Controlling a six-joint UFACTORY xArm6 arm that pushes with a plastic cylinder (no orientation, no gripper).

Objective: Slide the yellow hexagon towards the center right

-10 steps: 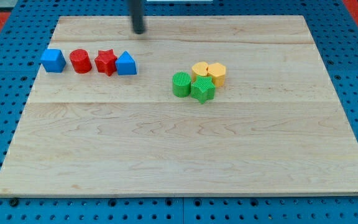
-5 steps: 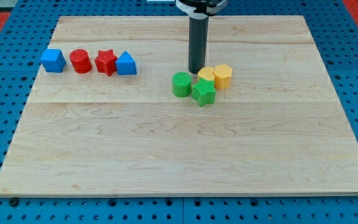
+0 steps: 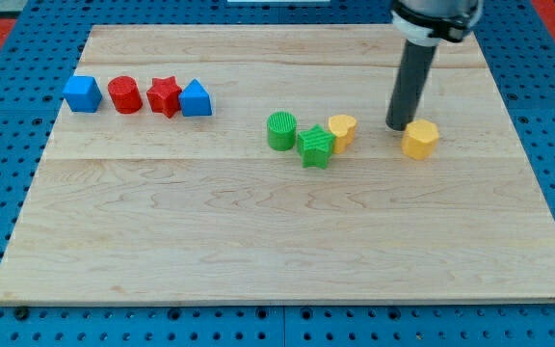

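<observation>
Yellow hexagon (image 3: pixel 420 140) sits on the wooden worktop (image 3: pixel 258 251) right of the middle, clear of the cluster of blocks and roughly two-thirds of the way across toward the right edge, a little above the mid-height line. My tip (image 3: pixel 397 126) stands just at its upper left side, touching or very nearly so; the gap is too fine to tell. No hand is fitted to the arm, only the dark rod, so nothing is held and no opening can be reported.

As for progress, I judge the task partly done: the hexagon lies well apart from the other yellow block (image 3: pixel 342 129), which rests against the green star (image 3: pixel 315 146) beside the green cylinder (image 3: pixel 281 130) near the worktop's centre. What is left is the last stretch toward the right edge, and perhaps a slight shift toward the bottom edge to reach mid-height. With the tip on the upper left, a push rightward and slightly downward looks well set up.

Near the top left corner a row stands undisturbed: blue cube (image 3: pixel 82 93), red cylinder (image 3: pixel 123 94), red star (image 3: pixel 164 96) and another blue block (image 3: pixel 196 98).
</observation>
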